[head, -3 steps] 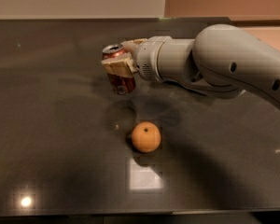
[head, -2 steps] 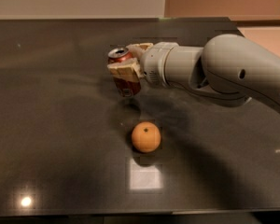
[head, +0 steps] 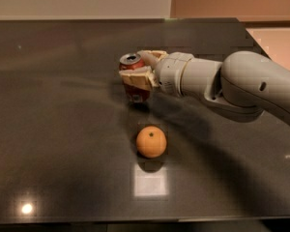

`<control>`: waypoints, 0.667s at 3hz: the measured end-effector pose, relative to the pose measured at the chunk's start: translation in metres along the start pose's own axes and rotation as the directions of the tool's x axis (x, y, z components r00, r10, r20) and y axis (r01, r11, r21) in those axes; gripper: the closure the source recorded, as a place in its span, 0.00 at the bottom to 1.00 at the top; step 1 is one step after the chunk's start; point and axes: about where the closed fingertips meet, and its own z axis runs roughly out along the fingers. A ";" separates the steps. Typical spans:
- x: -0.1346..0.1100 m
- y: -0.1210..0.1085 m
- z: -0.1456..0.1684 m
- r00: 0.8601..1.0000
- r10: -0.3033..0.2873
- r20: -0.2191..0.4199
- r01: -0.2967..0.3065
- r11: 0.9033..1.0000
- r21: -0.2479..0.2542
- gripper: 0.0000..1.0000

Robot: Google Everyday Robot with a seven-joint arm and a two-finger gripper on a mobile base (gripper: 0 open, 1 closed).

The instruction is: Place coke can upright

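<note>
Dark table (head: 48,129), gripper (head: 137,66) around coke can (head: 131,60), far from edges.

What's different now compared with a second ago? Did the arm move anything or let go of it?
The gripper kept its hold on the coke can and carried it slightly to the right in the picture and a little lower, toward the table. Nothing was let go. The orange stayed where it was.

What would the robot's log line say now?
gripper: over dark tabletop, shut on red aluminium coke can | can: upright | round orange fruit: apart, nearer camera
</note>
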 end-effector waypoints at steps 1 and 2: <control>0.008 -0.005 -0.001 0.999 0.020 0.039 -0.021 1.000 0.013 0.82; 0.016 -0.008 0.000 0.998 0.037 0.057 -0.038 0.999 0.022 0.59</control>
